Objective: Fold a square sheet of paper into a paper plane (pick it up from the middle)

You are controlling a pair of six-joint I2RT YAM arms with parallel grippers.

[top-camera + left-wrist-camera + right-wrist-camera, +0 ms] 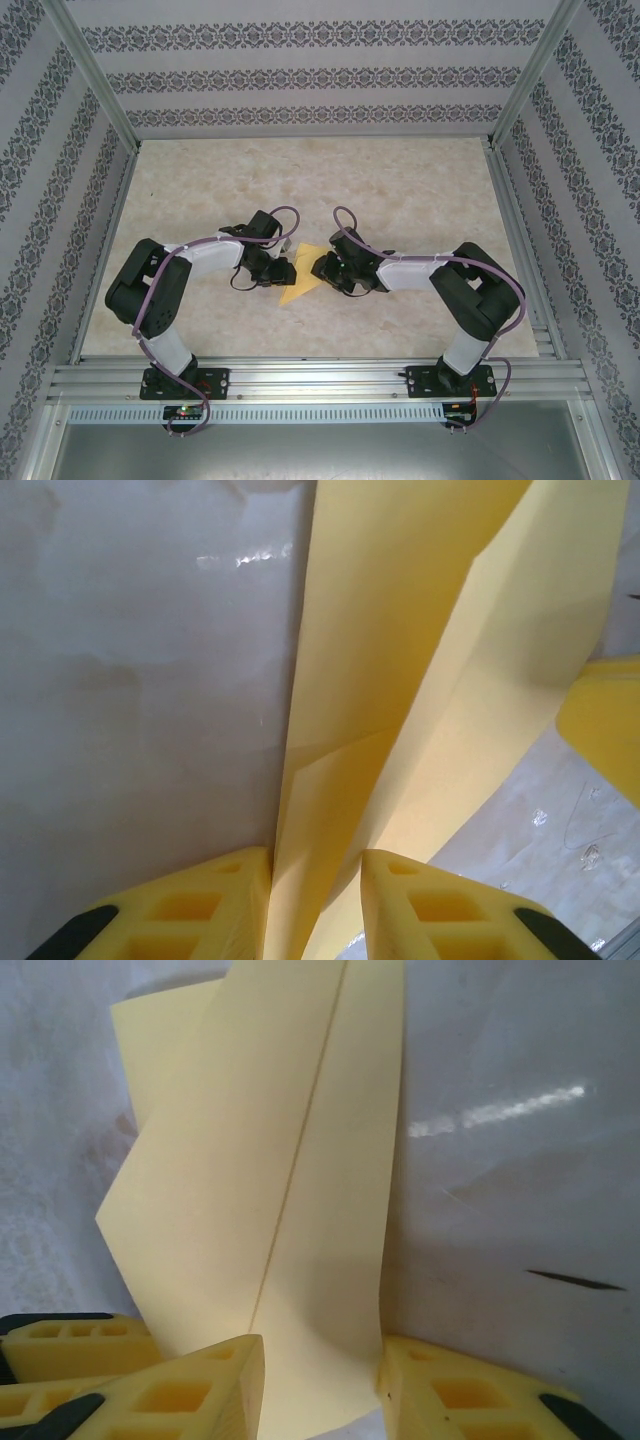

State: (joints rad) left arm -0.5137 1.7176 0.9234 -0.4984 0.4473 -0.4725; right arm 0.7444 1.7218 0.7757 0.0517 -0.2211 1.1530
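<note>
Bracketing paper plane (420,660) | left fingers (190,905), right fingers (470,1400) narrowly apart | grip unclear

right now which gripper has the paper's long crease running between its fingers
The right gripper: a straight crease in the paper runs between its fingers. The left gripper straddles overlapping flaps.

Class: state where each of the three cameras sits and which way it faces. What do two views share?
Top external: above and behind the arms, looking down on the table; both arms, left pincer, right pincer.
Left wrist: on that wrist, looking along its fingers at the paper.
Right wrist: on that wrist, looking along its fingers at the paper.
Shared: both wrist views show the paper between fingers.
</note>
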